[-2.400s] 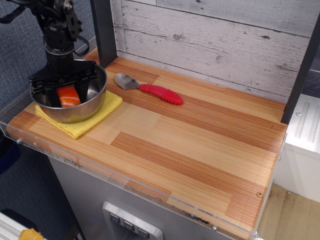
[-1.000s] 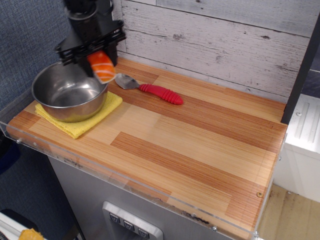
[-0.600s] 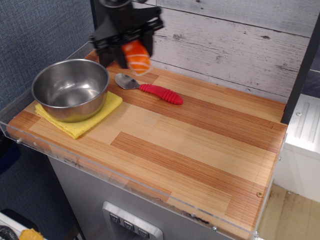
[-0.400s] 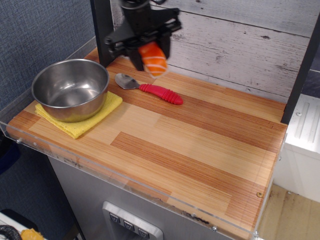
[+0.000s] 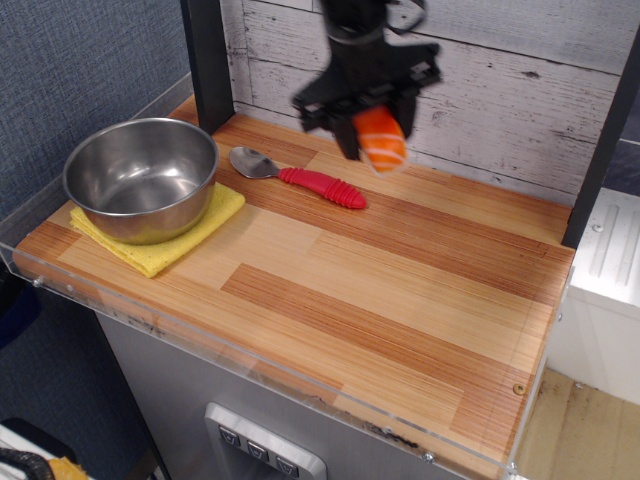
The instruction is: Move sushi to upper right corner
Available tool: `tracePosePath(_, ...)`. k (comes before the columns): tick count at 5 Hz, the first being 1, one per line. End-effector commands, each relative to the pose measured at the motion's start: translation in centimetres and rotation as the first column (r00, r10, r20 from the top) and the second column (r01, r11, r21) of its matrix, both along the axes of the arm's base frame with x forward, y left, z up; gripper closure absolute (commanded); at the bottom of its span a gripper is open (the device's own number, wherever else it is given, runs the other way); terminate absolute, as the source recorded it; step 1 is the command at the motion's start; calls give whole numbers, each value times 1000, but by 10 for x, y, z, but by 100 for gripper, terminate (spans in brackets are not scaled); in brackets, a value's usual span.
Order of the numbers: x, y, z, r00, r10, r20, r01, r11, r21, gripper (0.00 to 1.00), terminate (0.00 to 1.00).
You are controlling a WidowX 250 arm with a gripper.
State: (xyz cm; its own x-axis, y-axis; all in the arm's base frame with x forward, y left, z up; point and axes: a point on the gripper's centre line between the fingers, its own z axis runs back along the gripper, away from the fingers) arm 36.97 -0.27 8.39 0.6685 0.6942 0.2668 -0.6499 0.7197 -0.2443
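My gripper (image 5: 378,128) is shut on the sushi (image 5: 381,141), an orange salmon nigiri with pale stripes. It holds it in the air above the back middle of the striped wooden tabletop (image 5: 380,270), just right of the red-handled spoon. The upper right corner (image 5: 535,215) of the tabletop lies further right, by the whitewashed plank wall (image 5: 480,90) and a black post (image 5: 600,130). The white rice base of the sushi is mostly hidden by the salmon.
A steel bowl (image 5: 140,178) sits on a yellow cloth (image 5: 160,240) at the left. A spoon with a red handle (image 5: 300,178) lies at the back left of centre. Another black post (image 5: 205,60) stands at the back left. A clear plastic rim (image 5: 260,360) edges the front.
The gripper lifted the sushi out of the steel bowl and carried it right, along the back wall, past the spoon. The bowl now stands empty.
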Motion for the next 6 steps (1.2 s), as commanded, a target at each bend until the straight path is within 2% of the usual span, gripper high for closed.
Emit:
tracePosePath(1, 22, -54, -5, 996, -82, 30, 82, 996, 25, 100, 0)
tracePosePath(3, 30, -95, -46, 990, -137, -32, 138, 990, 9, 100, 0)
tracePosePath(4, 34, -94, -54, 991, -128, -48, 129, 992, 13, 100, 0)
tracePosePath(5, 36, -87, -56, 992, -101, -76, 101, 995, -4, 0, 0)
tracePosePath(6, 36, -79, -53, 996, -51, -68, 50, 999, -22, 0, 0)
